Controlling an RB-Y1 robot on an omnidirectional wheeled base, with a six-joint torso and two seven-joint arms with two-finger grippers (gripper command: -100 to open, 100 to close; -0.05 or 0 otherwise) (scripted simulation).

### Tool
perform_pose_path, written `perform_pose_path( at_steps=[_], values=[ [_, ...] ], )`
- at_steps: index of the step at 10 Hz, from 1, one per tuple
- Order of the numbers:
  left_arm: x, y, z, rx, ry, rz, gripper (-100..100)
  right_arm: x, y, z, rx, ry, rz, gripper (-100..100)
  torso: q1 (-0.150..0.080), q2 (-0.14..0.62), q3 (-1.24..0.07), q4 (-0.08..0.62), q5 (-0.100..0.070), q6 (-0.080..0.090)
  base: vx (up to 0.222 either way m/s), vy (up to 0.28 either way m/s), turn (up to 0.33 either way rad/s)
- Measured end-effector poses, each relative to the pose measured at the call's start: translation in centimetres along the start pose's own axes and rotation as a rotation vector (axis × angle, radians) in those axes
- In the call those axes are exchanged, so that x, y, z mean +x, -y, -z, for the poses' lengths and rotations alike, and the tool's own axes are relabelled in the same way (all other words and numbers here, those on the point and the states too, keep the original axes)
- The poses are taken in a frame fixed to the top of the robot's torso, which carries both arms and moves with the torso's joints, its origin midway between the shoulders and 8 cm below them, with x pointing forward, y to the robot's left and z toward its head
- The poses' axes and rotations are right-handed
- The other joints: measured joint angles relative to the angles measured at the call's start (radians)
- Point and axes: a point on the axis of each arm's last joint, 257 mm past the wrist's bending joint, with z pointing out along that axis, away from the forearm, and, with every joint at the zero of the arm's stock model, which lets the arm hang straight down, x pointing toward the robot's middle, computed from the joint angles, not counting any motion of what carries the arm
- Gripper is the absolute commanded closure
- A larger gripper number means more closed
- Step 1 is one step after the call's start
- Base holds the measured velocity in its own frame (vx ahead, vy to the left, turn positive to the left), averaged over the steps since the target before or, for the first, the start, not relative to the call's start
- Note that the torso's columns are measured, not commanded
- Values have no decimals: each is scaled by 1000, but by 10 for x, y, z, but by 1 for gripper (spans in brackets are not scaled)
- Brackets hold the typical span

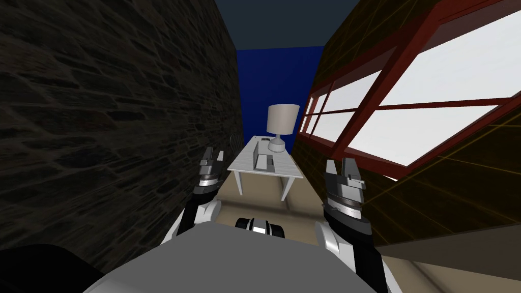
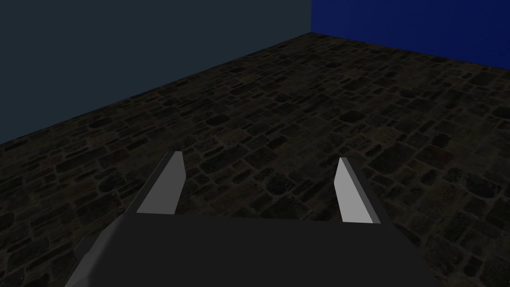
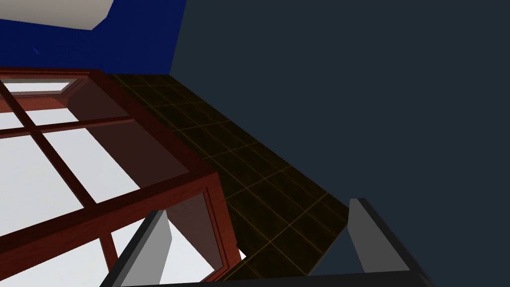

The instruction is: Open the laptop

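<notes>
**A:** Where is the laptop?

**B:** The laptop (image 1: 265,162) lies on the top of the white table (image 1: 244,162), about in the middle. It is on the near side of the lamp (image 1: 281,127) that stands on the same table. The laptop is small and grey. I cannot tell if its lid is up or down.

**A:** And what is around the table?

**B:** Behind the table is a blue wall (image 1: 277,86). At the table's left runs a dark stone wall (image 1: 102,101), and at its right a red-framed window (image 1: 437,122).

**A:** How are the claws?

**B:** The left gripper (image 1: 213,152) is raised near the table's left front corner, not touching it. Its fingers (image 2: 162,192) stand wide apart and nothing is between them. The right gripper (image 1: 340,164) is raised off the table's right front corner, also apart from it. Its fingers (image 3: 157,249) are spread too, and they hold nothing.
</notes>
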Motion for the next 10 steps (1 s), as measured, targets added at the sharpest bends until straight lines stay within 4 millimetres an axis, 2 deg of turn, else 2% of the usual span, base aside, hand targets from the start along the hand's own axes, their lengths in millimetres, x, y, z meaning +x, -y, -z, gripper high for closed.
perform_pose_path(
  at_steps=[1, 3, 10],
  values=[
    [0, 0, 0, 0, 0, 0, -100, 0, 0, 0, 0, 0, 0, 0, 0, 74, -148, 74, 0, 0, 14, -3, 0],
    [5, -4, 0, -15, -36, 0, -100, 0, 0, 0, 1, 0, 0, 0, 0, 116, -237, 116, 0, 0, 21, -8, 1],
    [18, -33, -1, -139, -102, 68, -100, 0, 0, 0, 1, 0, 0, 0, 0, 120, -242, 121, 0, 0, 48, -12, 1]
  ],
)
